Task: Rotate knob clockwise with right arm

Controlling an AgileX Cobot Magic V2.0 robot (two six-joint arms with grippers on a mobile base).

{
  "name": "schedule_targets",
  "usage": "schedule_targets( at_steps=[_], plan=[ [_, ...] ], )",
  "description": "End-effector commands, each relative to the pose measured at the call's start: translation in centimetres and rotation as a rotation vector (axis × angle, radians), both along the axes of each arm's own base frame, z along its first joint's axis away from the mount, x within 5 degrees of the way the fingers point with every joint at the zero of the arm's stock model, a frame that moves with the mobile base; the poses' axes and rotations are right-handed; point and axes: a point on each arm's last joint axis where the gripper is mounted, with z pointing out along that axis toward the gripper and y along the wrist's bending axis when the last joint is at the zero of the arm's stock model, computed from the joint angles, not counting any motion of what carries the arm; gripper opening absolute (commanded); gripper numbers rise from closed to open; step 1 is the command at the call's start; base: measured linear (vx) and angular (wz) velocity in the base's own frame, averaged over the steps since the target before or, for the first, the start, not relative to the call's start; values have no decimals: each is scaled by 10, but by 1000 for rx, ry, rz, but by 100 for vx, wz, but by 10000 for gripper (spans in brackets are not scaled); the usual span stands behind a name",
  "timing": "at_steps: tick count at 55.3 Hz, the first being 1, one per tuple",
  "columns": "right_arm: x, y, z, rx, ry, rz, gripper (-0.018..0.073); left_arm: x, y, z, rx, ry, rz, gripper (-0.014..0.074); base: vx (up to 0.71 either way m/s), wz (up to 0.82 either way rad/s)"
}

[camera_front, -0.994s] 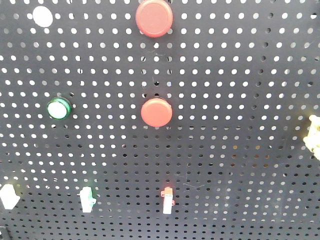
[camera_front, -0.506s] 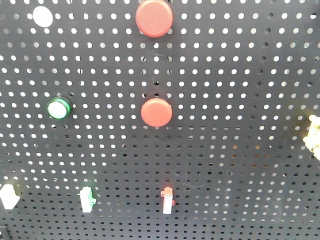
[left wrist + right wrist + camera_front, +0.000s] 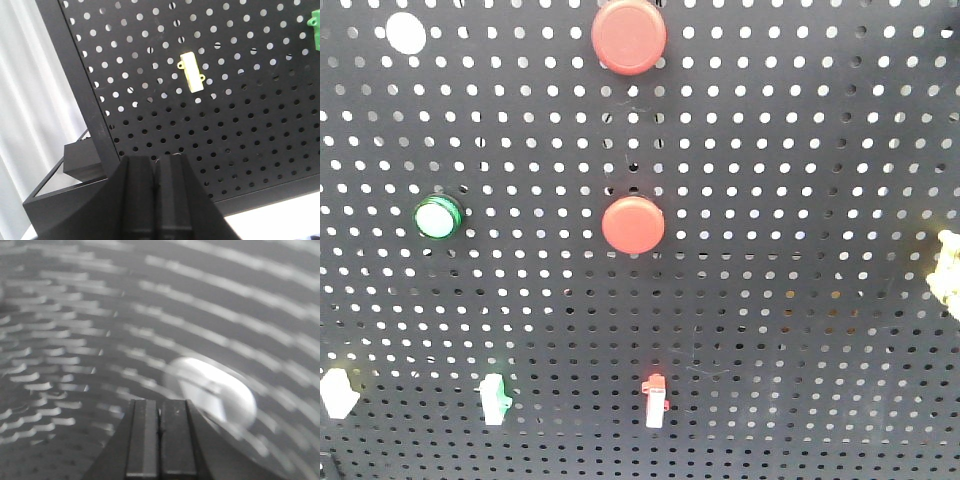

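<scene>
While the right wrist view is blurred, right pincer (image 3: 159,440) reads as fingers together and empty, the pale knob (image 3: 210,392) (presumed target) at its one o'clock, ungripped. Left pincer (image 3: 156,200), likewise together, faces the pegboard (image 3: 240,127), evidently parked clear.

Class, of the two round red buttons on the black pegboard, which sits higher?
The round red button at the top edge; the other round red button sits directly below it, mid-board.
</scene>
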Motion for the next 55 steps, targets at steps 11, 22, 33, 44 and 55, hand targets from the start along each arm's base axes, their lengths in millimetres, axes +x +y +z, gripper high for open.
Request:
schedule_targets(
  at_steps=[11,22,33,44,55],
  plan=[
    [-9,-5,20,-108,-203,-76,24,-1,-1,-3,-14,-58,-13,-6,0,0],
    [-9,-9,22,-159,-241,-125,130,-1,-1,-3,-14,-58,-13,-6,0,0],
    [-5,-10,21,-212,-243,-151,271,-1,-1,-3,-14,-58,-13,-6,0,0],
    [-2,-11,22,-216,-269,-176,295,-1,-1,-3,-14,-58,-13,-6,0,0],
    [10,-9,19,-220,-246,-175,272,-1,-1,-3,-14,-58,-13,-6,0,0]
  ],
)
